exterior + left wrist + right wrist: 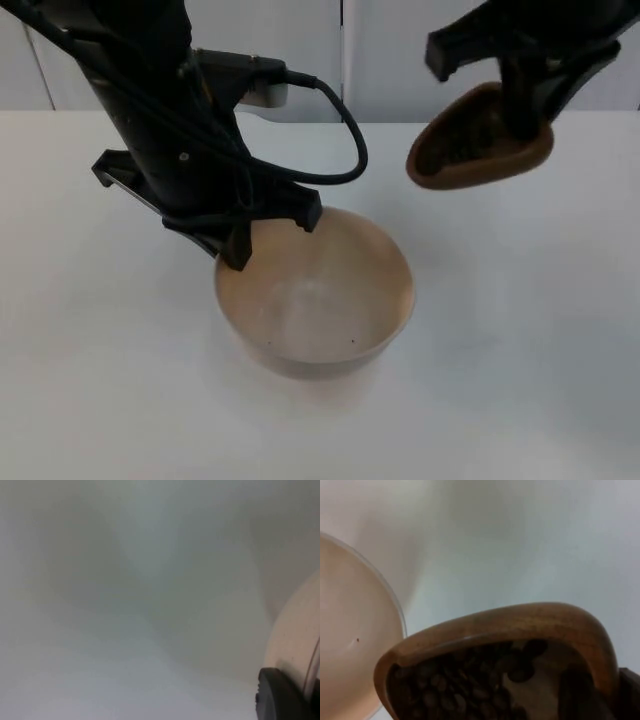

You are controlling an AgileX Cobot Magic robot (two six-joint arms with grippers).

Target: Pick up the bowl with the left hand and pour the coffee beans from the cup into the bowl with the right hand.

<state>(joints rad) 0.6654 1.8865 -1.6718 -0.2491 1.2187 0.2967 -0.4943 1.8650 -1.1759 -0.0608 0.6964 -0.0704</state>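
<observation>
A pale beige bowl (320,300) is lifted a little above the white table, and my left gripper (245,235) is shut on its rim at the left. Its outer wall (295,645) appears in the left wrist view beside a black fingertip (280,695). My right gripper (525,110) is shut on a brown wooden cup (480,140), held in the air to the upper right of the bowl and tilted with its mouth toward it. Dark coffee beans (465,685) lie inside the cup (520,625). The bowl's rim (395,605) shows beside the cup.
The white table (540,330) spreads around the bowl on all sides. A grey partition wall (330,50) closes off the back of the table.
</observation>
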